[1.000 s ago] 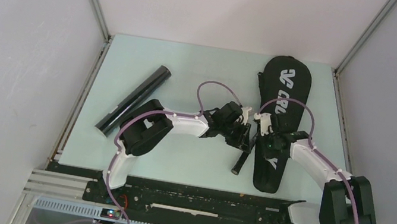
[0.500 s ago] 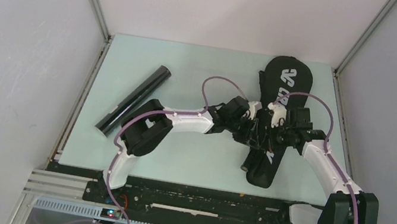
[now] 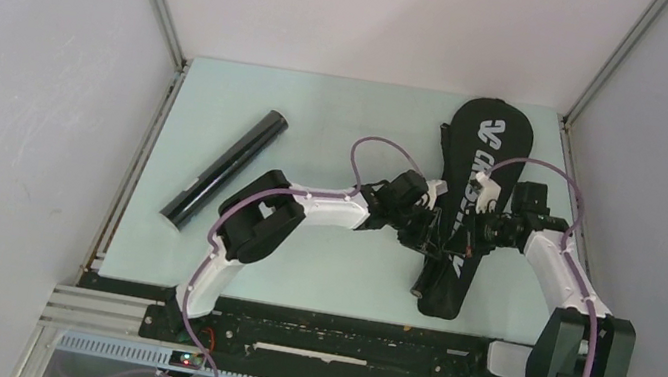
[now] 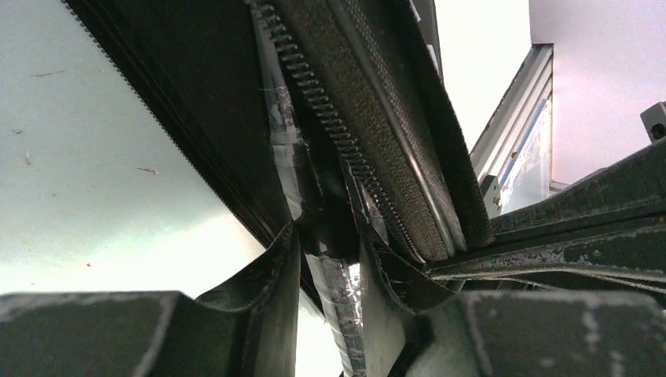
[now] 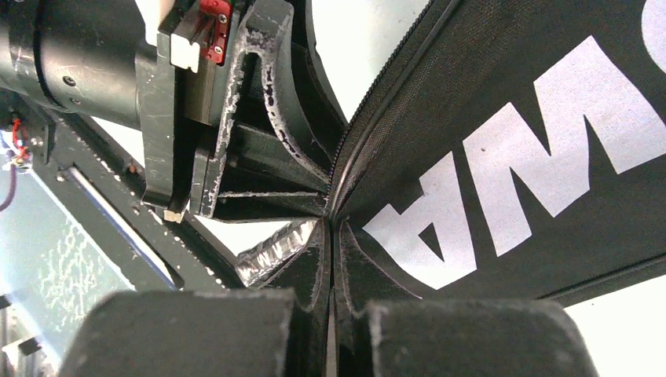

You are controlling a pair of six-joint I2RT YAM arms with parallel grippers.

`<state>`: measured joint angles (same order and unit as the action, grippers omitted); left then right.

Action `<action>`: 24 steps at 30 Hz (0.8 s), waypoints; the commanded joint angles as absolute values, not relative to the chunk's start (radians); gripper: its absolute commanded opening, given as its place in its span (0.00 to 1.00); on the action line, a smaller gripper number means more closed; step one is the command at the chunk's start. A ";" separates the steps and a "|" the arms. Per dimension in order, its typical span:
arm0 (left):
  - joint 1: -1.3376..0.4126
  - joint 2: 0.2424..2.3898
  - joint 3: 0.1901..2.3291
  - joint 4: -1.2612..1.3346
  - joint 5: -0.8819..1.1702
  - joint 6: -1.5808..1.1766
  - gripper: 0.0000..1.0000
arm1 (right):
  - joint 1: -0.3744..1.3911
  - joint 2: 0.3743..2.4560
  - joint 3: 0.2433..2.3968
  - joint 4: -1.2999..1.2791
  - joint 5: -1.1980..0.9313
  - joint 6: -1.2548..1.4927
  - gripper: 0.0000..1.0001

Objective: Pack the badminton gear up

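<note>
The step in hand looks like feeding the racket (image 4: 339, 314) into the bag (image 3: 481, 146); it goes best if the right jaws lift the flap while the left jaws slide the handle along the zip, not across its teeth. Left jaws clamp the wrapped handle; right jaws are pinched shut on the bag's edge, just opposite; both arms reach inward, wrists almost meeting; the tube (image 3: 224, 166) lies well left of both.

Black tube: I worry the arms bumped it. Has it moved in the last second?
No. The black tube lies at the same slant, just as near the left edge of the table.
</note>
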<state>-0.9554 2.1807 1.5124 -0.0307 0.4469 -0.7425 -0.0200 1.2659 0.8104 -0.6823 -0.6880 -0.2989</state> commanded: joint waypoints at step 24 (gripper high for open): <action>-0.978 2.230 1.668 -0.009 0.394 -0.714 0.00 | -0.095 1.408 0.936 -0.839 -0.986 -0.393 0.00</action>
<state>-0.9649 2.2158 1.5646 -0.0620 0.4320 -0.7124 -0.0937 1.3930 0.8806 -0.7753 -0.8394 -0.4034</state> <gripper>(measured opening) 0.331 0.007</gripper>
